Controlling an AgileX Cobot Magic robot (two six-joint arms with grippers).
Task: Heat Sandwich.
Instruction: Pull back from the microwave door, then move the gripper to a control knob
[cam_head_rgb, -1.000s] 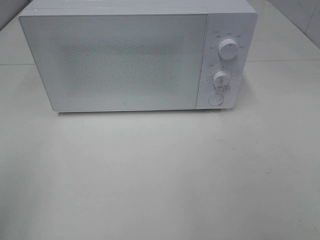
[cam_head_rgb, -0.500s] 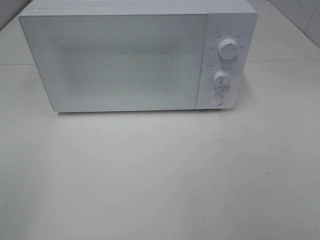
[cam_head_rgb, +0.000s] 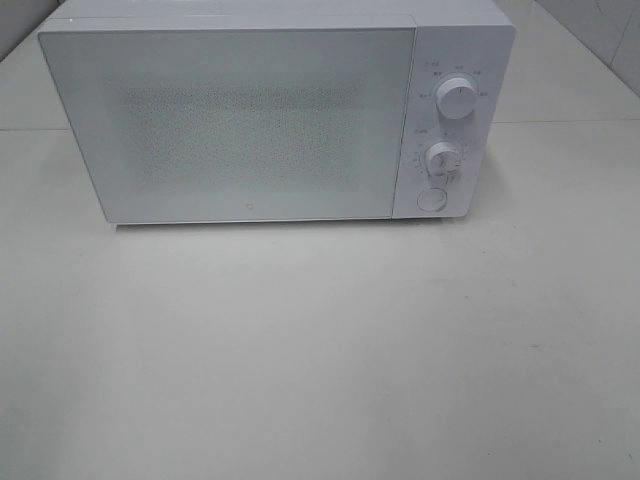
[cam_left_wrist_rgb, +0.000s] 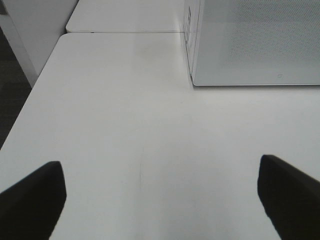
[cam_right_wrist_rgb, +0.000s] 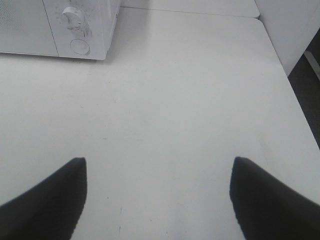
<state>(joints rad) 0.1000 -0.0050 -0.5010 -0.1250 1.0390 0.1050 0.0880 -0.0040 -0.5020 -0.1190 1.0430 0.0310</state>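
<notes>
The sandwich is out of view in every frame. A white microwave stands at the back of the white table with its door shut; its corner shows in the left wrist view and its knobs in the right wrist view. My left gripper hangs open over bare table, to the left of the microwave's front. My right gripper is open too, over bare table off the microwave's knob side. Neither holds anything. Neither arm appears in the exterior high view.
The microwave panel carries two knobs and a round button. A second white table joins behind the first. The table's edges drop to dark floor on the left and on the right.
</notes>
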